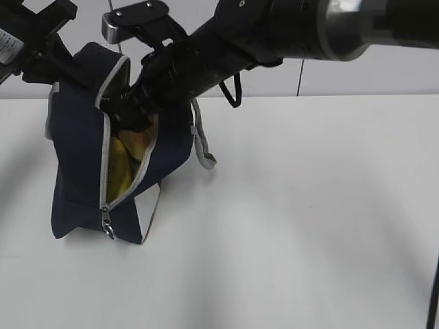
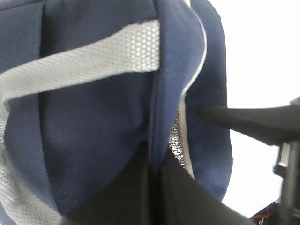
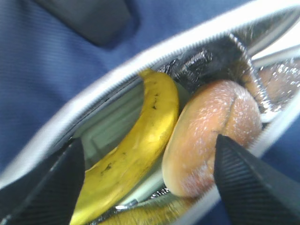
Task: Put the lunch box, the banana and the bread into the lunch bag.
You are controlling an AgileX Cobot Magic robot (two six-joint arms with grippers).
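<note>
Bread & banana sitting inside the lunch bag, right fingers spread wide at its mouth.

Lunch bag [image 1: 79, 164] is standing upright on the white worktop [image 1: 309, 226] at the left, zipper gaping. Right gripper [image 3: 149, 180] is reaching into the opening w/ fingers [image 3: 255, 180] standing wide apart, holding nothing; bread [image 3: 211, 140] is lying between them, just beside the banana [image 3: 140, 145], both against the silvery lining. Pale green surface is showing under the banana, prob. the lunch box [image 3: 115, 126], mostly hidden. Left gripper is pressing in at the bag's top rear edge w/ fingers [image 2: 187, 197] closed tight around a fold of the navy fabric by the grey handle [image 2: 84, 65].
</note>
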